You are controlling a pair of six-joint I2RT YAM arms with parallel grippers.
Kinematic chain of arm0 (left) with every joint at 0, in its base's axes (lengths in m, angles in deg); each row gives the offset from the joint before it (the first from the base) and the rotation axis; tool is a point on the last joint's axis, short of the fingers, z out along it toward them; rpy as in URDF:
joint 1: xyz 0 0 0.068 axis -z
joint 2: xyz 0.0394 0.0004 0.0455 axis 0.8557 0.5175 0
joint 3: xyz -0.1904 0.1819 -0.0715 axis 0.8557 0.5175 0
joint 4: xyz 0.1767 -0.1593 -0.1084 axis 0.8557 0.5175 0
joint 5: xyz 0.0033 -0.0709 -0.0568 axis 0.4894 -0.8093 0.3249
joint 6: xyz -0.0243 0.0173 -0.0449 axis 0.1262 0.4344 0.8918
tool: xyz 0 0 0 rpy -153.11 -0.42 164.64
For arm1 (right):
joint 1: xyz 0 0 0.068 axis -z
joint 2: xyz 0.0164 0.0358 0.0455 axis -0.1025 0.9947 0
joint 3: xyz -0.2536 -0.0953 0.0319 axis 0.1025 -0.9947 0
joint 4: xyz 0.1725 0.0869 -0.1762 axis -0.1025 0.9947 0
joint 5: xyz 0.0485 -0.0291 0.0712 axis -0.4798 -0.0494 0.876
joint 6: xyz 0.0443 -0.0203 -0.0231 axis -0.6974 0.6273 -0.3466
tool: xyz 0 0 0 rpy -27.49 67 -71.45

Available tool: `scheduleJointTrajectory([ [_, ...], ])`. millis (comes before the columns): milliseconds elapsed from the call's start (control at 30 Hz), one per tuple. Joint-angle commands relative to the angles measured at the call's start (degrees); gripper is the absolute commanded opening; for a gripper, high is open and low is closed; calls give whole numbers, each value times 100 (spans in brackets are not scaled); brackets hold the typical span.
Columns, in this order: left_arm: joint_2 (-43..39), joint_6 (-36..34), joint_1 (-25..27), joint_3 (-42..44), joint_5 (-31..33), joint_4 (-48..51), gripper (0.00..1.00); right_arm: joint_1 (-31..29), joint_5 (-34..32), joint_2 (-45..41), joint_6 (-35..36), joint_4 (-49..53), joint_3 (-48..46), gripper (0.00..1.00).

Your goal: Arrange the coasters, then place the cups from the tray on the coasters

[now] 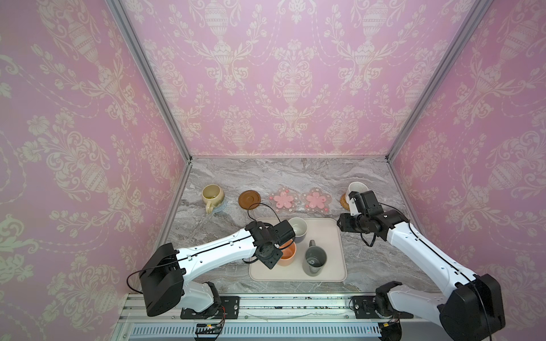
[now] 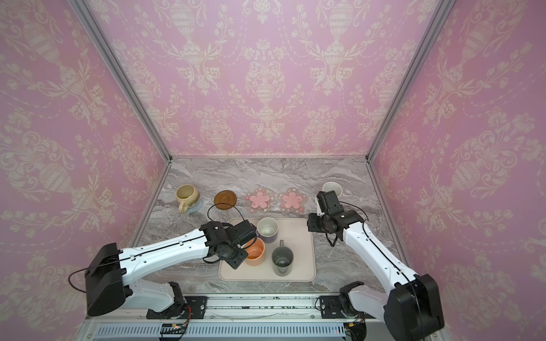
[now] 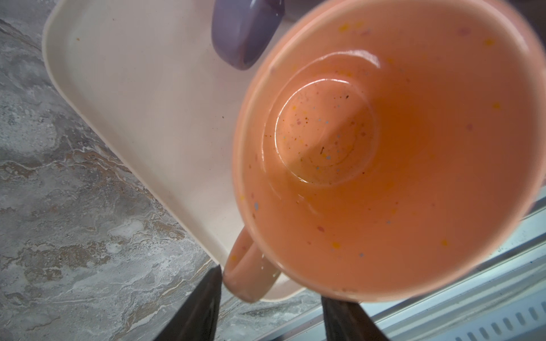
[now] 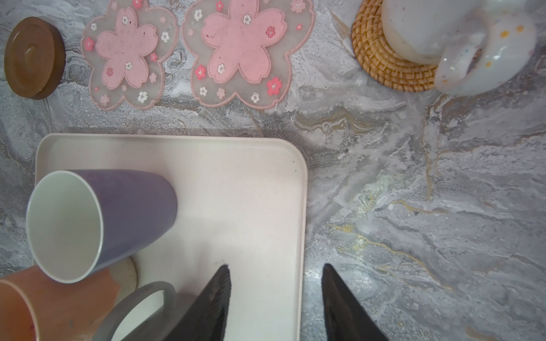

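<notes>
Peach mug (image 3: 384, 147) on tray (image 3: 133, 88), left pincer (image 3: 271, 283) parted astride its handle, right pincer (image 4: 275, 265) parted, empty

I am looking into a booth where pink wallpapered walls with a cream urn-and-garland print (image 1: 295, 88) are closing in three sides, silver aluminium corner posts (image 1: 149, 79) running up where they meet. Soft, even light is falling on the grey marble-patterned tabletop (image 1: 295, 174). Along its near edge I am seeing a silver metal mounting rail (image 1: 295, 307) and a white slotted cable duct (image 1: 266, 329).
</notes>
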Motion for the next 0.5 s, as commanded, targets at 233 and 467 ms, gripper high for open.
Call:
scheduleJointTrajectory([
  [233, -58, 66, -2, 141, -640, -715, 49, -41, -74, 43, 30, 77, -70, 52],
  [467, -6, 233, 173, 153, -750, -658, 42, -47, -70, 39, 12, 64, -87, 53],
])
